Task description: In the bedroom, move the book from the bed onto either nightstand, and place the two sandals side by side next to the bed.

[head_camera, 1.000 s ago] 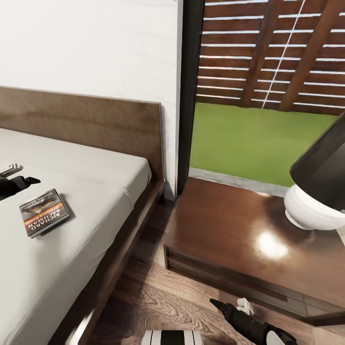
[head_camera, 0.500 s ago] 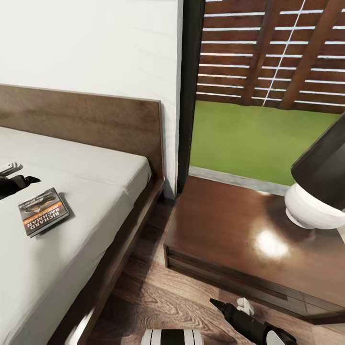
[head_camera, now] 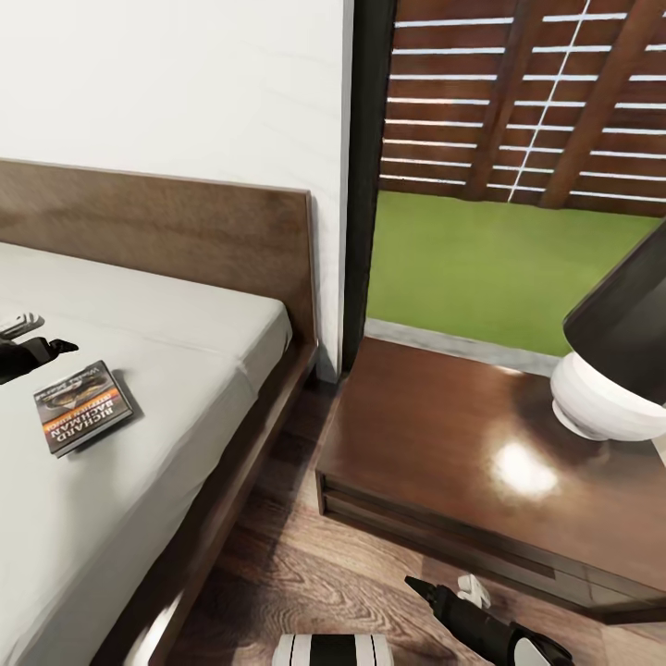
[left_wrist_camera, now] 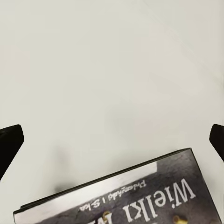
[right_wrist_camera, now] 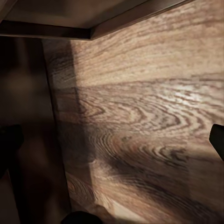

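Note:
The book [head_camera: 83,407], a dark paperback with an orange band, lies flat on the light-grey mattress of the bed [head_camera: 194,370], near its right side. My left gripper [head_camera: 43,335] hovers just beyond the book's far-left corner, open and holding nothing. In the left wrist view the book [left_wrist_camera: 126,198] lies just short of the open gripper [left_wrist_camera: 112,140], whose fingertips [left_wrist_camera: 9,144] stand wide apart over bare mattress. The nightstand [head_camera: 435,435] stands right of the bed. My right gripper [head_camera: 442,586] hangs open low above the floor in front of it. The sandals are out of view.
A white-based lamp with a dark shade [head_camera: 615,370] occupies the nightstand's right part. A strip of wood floor [head_camera: 277,555] runs between bed frame and nightstand. A tall dark-framed window [head_camera: 499,231] rises behind the nightstand. My own base [head_camera: 333,650] shows at the bottom edge.
The whole head view has shifted slightly, so the camera has moved a little. The book and both grippers keep their places.

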